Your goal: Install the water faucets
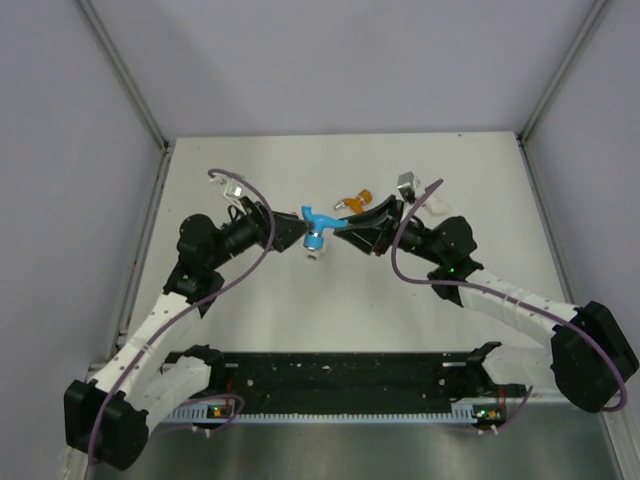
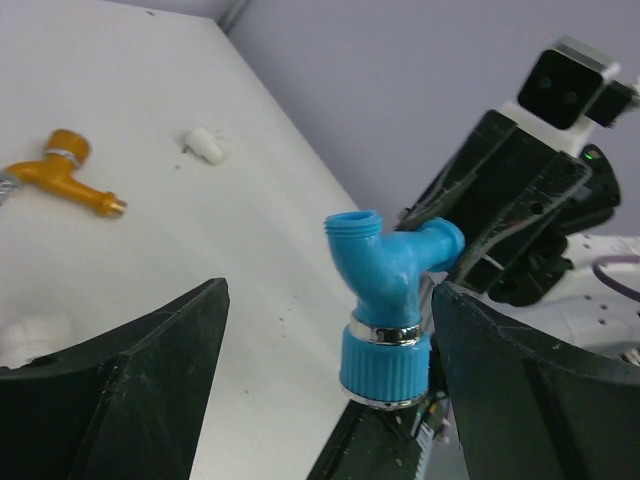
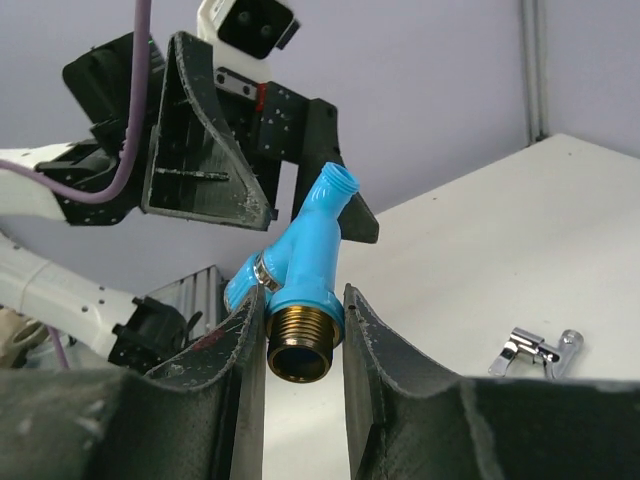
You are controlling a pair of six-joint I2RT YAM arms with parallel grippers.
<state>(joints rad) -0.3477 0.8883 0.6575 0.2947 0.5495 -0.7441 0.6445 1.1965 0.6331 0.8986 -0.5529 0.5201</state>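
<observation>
The bright blue faucet (image 1: 318,226) is held in the air over the middle of the table. My right gripper (image 1: 342,229) is shut on it; in the right wrist view (image 3: 302,300) the fingers clamp the blue collar (image 3: 305,290) just above its brass threaded end. My left gripper (image 1: 298,235) faces it and is open. In the left wrist view the left gripper (image 2: 330,300) has the faucet's ribbed blue cap (image 2: 385,360) between its jaws, close to the right finger. The orange faucet (image 1: 355,200) and the silver faucet (image 1: 408,183) lie on the table behind.
A white elbow fitting (image 1: 437,207) lies to the right of the orange faucet. Two white fittings (image 2: 210,145) (image 2: 28,338) show in the left wrist view near the orange faucet (image 2: 65,175). The silver faucet also shows in the right wrist view (image 3: 535,350). A black rail (image 1: 340,375) runs along the near edge.
</observation>
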